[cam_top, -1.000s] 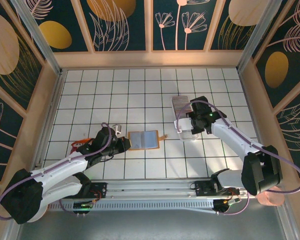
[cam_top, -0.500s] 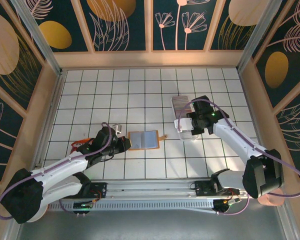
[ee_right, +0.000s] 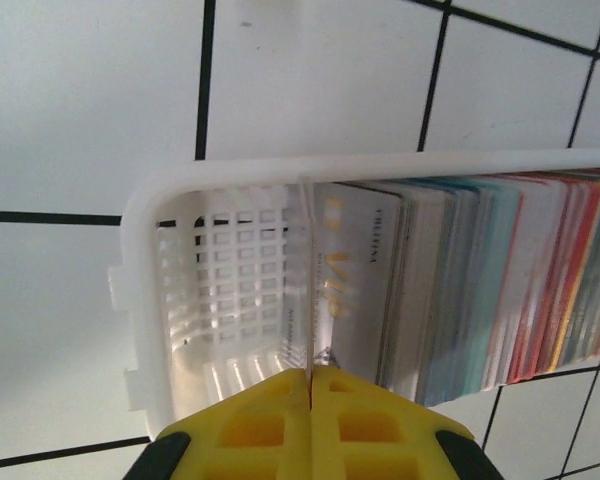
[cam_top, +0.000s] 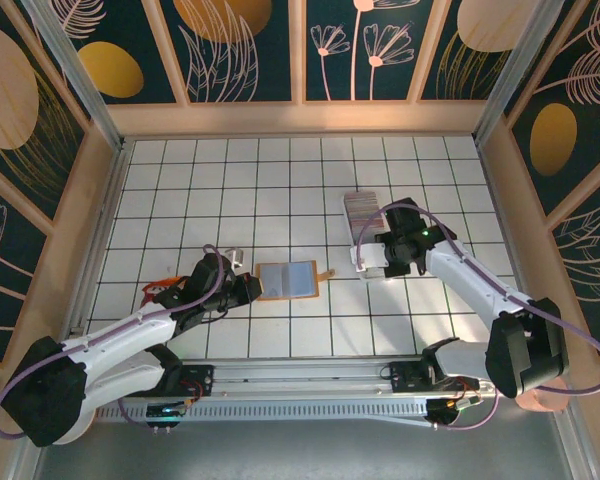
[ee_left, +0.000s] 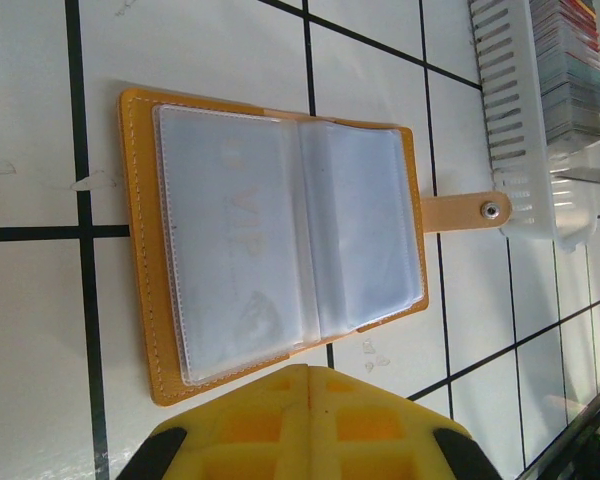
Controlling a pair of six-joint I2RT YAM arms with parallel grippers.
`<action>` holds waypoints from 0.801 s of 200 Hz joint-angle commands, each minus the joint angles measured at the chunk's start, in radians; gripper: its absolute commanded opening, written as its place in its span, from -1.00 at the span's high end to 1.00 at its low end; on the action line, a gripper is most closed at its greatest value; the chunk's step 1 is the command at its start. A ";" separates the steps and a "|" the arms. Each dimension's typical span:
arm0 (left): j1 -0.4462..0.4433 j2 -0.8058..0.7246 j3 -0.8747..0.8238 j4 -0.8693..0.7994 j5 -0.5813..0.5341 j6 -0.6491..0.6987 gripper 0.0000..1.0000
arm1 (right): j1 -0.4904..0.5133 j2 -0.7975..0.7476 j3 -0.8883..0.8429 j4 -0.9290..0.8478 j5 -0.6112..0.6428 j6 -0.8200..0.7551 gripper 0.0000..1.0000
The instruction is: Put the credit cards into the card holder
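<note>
Right wrist view: the right end effector (ee_right: 309,378) is pressed together on the edge of the front card (ee_right: 305,270). That card stands slightly apart from the row of credit cards (ee_right: 460,290) at the left end of the white slotted tray (ee_right: 145,300); whether one card or two is pinched is hard to tell. Lift straight up, clear of the tray wall, before swinging toward the card holder (cam_top: 287,280), which lies open at centre frame in the top view. The right arm reaches up-left from lower right, wrist down. The left end effector (ee_left: 310,378), pressed together and empty, hovers at the holder's left edge, arm stretched low.
</note>
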 commanded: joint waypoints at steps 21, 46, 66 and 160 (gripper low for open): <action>-0.005 0.008 0.022 0.018 0.020 0.012 1.00 | 0.001 0.036 -0.038 0.008 0.038 0.001 1.00; -0.005 0.006 0.018 0.018 0.021 0.010 1.00 | 0.008 0.058 -0.042 0.026 0.036 0.004 1.00; -0.005 0.003 0.017 0.019 0.019 0.008 1.00 | 0.014 0.080 -0.042 0.036 0.040 0.002 1.00; -0.005 0.012 0.013 0.023 0.016 0.012 1.00 | 0.032 0.144 -0.033 0.080 0.057 -0.002 0.59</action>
